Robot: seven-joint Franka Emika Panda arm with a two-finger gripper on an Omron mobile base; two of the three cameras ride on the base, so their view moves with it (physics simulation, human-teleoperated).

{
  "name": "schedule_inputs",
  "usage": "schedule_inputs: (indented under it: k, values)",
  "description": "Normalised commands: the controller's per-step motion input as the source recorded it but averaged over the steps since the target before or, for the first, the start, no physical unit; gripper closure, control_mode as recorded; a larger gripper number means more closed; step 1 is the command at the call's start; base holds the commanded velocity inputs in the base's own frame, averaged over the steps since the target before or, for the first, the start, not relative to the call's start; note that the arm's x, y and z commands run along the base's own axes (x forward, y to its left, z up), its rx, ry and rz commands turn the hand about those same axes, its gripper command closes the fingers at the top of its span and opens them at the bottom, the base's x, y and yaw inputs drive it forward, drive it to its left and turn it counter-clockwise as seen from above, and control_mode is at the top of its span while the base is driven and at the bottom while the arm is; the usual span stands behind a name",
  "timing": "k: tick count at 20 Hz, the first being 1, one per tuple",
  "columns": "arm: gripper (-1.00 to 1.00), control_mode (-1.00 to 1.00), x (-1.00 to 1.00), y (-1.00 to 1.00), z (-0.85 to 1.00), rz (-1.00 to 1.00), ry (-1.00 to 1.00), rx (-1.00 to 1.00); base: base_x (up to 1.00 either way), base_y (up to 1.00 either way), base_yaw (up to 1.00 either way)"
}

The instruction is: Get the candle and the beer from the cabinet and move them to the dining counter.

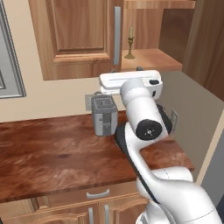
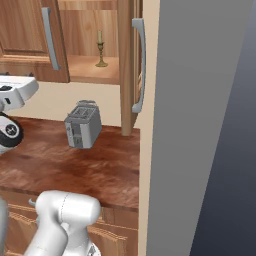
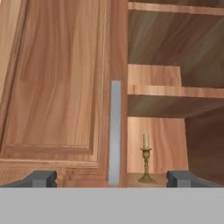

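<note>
The candle (image 1: 130,43) (image 2: 101,49) (image 3: 145,156), cream in a small brass holder, stands upright on the bottom shelf of the cabinet (image 1: 78,39) (image 3: 57,87). The cabinet's left door is closed and its right door (image 2: 129,65) is swung open. My gripper (image 1: 127,69) (image 3: 113,179) hangs open and empty just below and in front of the cabinet's lower edge. It faces the closed door's silver handle (image 3: 115,131), with the candle ahead and slightly to the right, well apart from the fingers. The beer and the dining counter are out of view.
A grey toaster (image 1: 105,114) (image 2: 82,125) stands on the reddish wood counter (image 1: 52,148) under the cabinet, below my hand. The open door's edge and handle (image 2: 139,65) jut out on the right. A tall grey panel (image 2: 200,125) walls off the right side.
</note>
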Motion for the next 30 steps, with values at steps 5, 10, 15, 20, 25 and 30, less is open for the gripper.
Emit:
schedule_inputs:
  k: [5,10,15,20,25,30]
  values:
    - [-1.00,-1.00,0.31,-0.13,0.31,0.05,0.01,0.10,0.00,0.00,0.00]
    - [-1.00,-1.00,0.39,0.05,0.06,0.00,0.01,0.03,0.00,0.00,0.00]
    - [-1.00,-1.00,0.37,-0.03,0.00,0.01,0.00,0.00,0.00,0.00,0.00]
    - [-1.00,-1.00,0.52,0.00,0.00,0.03,0.00,0.00,0.00,0.00,0.00]
    - [-1.00,-1.00,0.53,0.00,-0.03,0.01,0.00,0.01,0.00,0.00,0.00]
    - [-1.00,-1.00,0.53,0.00,-0.05,0.00,0.00,0.02,0.00,0.00,0.00]
